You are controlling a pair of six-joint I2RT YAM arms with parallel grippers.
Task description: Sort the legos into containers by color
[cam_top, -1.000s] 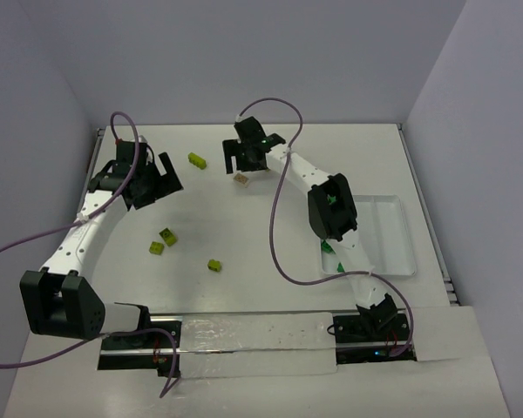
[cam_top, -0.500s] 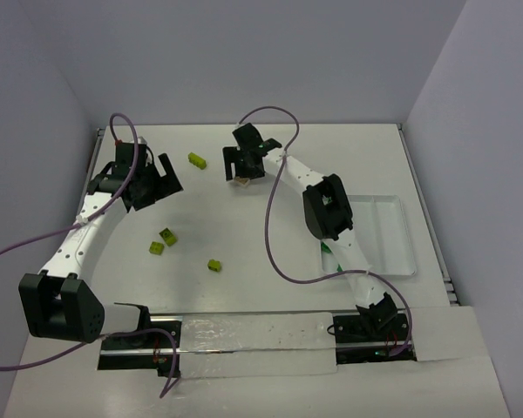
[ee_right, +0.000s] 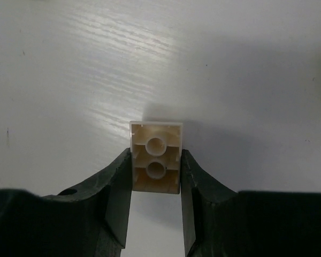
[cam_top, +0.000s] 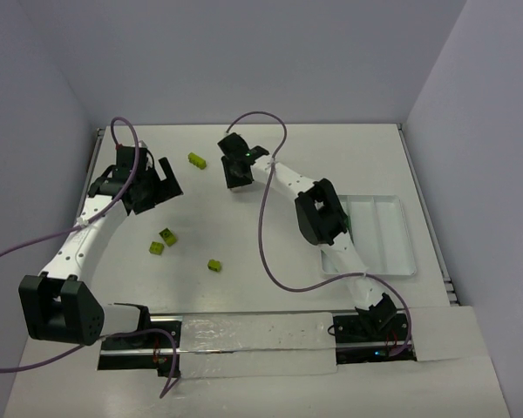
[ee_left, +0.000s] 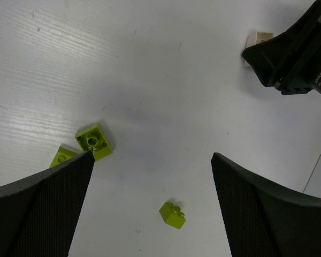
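A pale peach lego (ee_right: 155,140), hollow underside facing the camera, is clamped between the two fingers of my right gripper (ee_right: 155,158) at the table surface. Seen from above, that gripper (cam_top: 236,172) stands at the back middle and hides the lego. My left gripper (cam_top: 160,181) hangs open at the back left, nothing between its fingers (ee_left: 53,203). Below it lie yellow-green legos (ee_left: 94,142) (ee_left: 61,156) (ee_left: 173,214). Another yellow-green lego (cam_top: 197,160) lies near the back. The white tray of containers (cam_top: 390,233) sits at the right.
The right arm's elbow (cam_top: 318,213) covers the tray's left side. The arm bases and a taped strip (cam_top: 244,344) run along the near edge. Purple cables loop above both arms. Grey walls close in the table at the back and sides.
My right gripper has come down onto the peach lego and closed on it. The left arm has hardly moved.
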